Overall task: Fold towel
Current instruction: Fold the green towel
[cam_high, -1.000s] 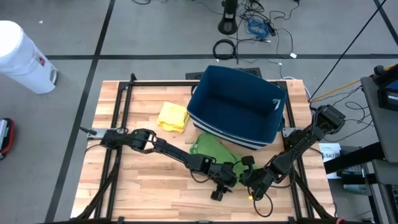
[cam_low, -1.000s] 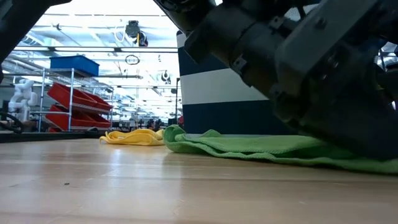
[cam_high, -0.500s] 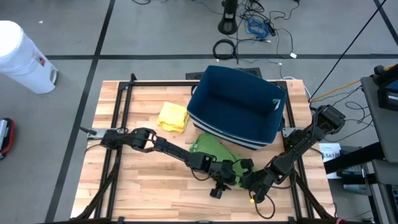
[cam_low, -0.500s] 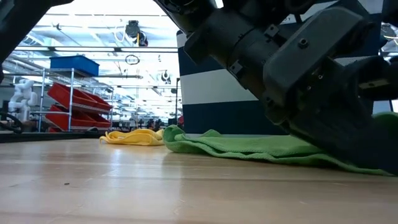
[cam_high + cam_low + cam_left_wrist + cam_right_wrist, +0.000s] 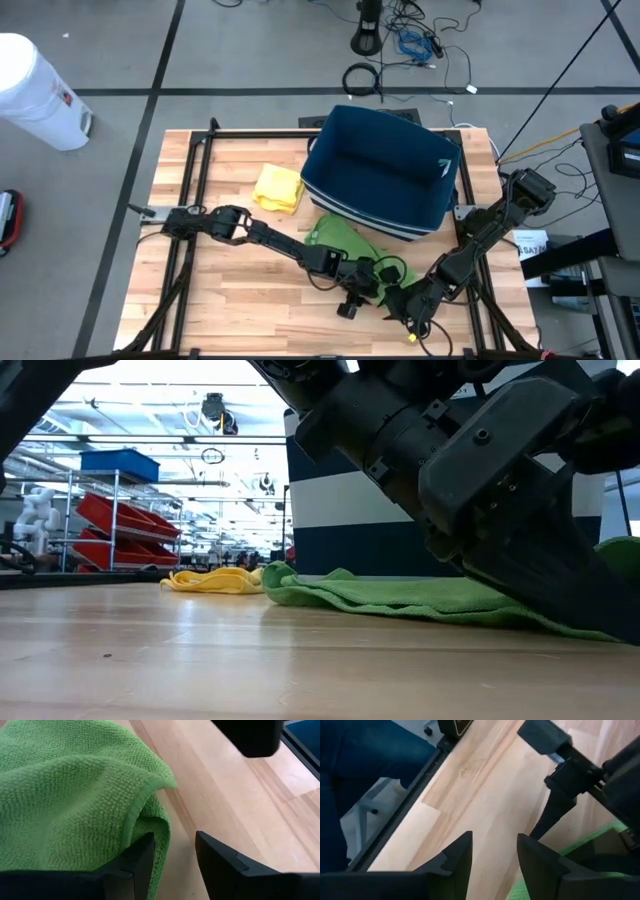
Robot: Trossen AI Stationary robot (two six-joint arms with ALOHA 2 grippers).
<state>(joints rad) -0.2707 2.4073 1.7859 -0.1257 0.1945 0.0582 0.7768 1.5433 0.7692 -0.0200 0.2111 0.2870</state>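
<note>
Towel: the green towel (image 5: 345, 243) lies crumpled on the wooden table (image 5: 230, 300), just in front of the blue bin (image 5: 385, 170), between the bin and the table's near edge. It is bunched, not yet laid flat or folded. In my left wrist view a hemmed edge (image 5: 137, 815) curls over itself beside one finger.

Left claw: my left gripper (image 5: 172, 855) sits low at the towel's near-right edge. Its jaws stand apart with bare wood showing between them; the cloth touches the outer side of one finger (image 5: 142, 860), and nothing is clamped.

Right claw: my right gripper (image 5: 492, 852) hovers close to the left one, near the table's front right. Its jaws are parted over bare wood and hold nothing; a strip of green (image 5: 592, 840) shows beyond them, past the other arm's dark hardware.

Step in hand: I judge this as the taking-up stage, both claws gathered at one edge of the cloth with neither grip made. No fold is done.

Next move: each claw probably needs a separate corner, with one finger slid under the hem and one over, before the cloth can be spread. The two claws are crowded, so a clash between them is the risk I see.

Surroundings: a yellow cloth (image 5: 278, 187) lies left of the bin, apart from the towel. A white container (image 5: 35, 90) stands on the floor beyond the table's left corner.
</note>
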